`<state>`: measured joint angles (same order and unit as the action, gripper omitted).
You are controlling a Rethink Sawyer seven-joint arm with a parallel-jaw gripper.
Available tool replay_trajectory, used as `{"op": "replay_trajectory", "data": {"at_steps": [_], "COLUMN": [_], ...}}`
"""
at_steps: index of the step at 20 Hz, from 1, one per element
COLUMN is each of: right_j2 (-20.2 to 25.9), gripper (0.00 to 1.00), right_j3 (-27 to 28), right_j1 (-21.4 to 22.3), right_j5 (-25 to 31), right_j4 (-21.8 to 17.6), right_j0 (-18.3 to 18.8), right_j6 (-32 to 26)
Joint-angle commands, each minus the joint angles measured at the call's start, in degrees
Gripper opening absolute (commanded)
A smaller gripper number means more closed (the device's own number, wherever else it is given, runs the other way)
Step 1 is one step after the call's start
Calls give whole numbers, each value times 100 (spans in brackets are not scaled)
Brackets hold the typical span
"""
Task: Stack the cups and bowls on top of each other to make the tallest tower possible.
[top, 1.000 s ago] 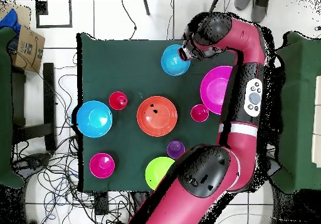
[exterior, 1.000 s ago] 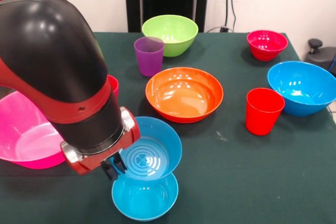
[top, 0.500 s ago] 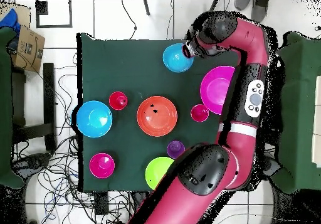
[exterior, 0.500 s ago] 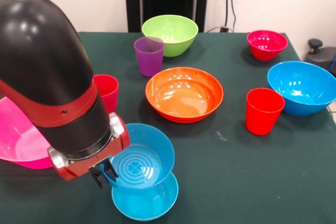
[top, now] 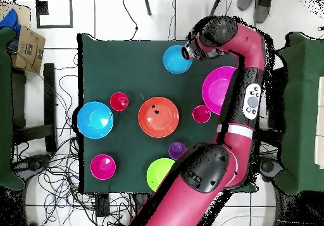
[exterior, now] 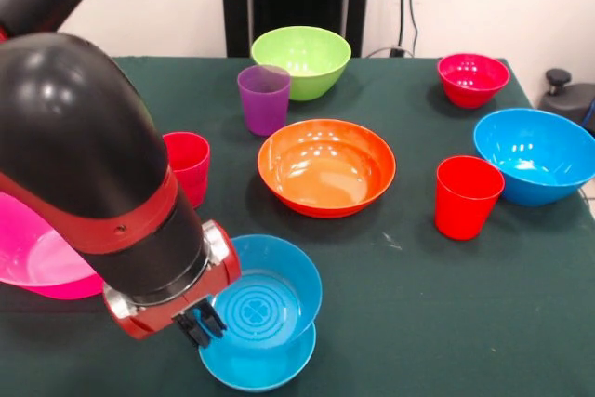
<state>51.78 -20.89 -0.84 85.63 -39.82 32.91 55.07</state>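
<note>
Blue small bowl (exterior: 265, 295) | rim gripped by end effector (exterior: 201, 323) | nested over second blue bowl (exterior: 265, 367)

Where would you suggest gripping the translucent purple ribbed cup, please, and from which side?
Take the translucent purple ribbed plastic cup by its rim, coming straight down from above. It stands upright, mouth open, so one finger can go inside the wall. The glossy lime green bowl crowds it from behind, so a sideways approach looks tighter.

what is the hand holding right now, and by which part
The hand grips a small blue bowl by its rim, on the side nearest the arm, holding it just above a second small blue bowl.
</note>
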Motion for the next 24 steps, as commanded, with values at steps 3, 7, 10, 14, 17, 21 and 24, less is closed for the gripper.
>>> {"op": "replay_trajectory", "data": {"at_steps": [3,7,10,14,17,21,24], "right_j2": [527,608,658,741,819,833,807], "gripper": [0,0,0,0,0,0,0], "right_j3": [48,32,40,98,195,206,177], "right_j1": [-261,-328,-360,-411,-385,-344,-316], "right_j5": [-279,-335,-388,-490,-461,-455,-486], "right_j4": [-327,-331,-356,-420,-554,-631,-642], "right_j0": [46,94,112,125,108,125,137], "right_j6": [-2518,-2608,-2645,-2743,-2747,-2763,-2735]}}
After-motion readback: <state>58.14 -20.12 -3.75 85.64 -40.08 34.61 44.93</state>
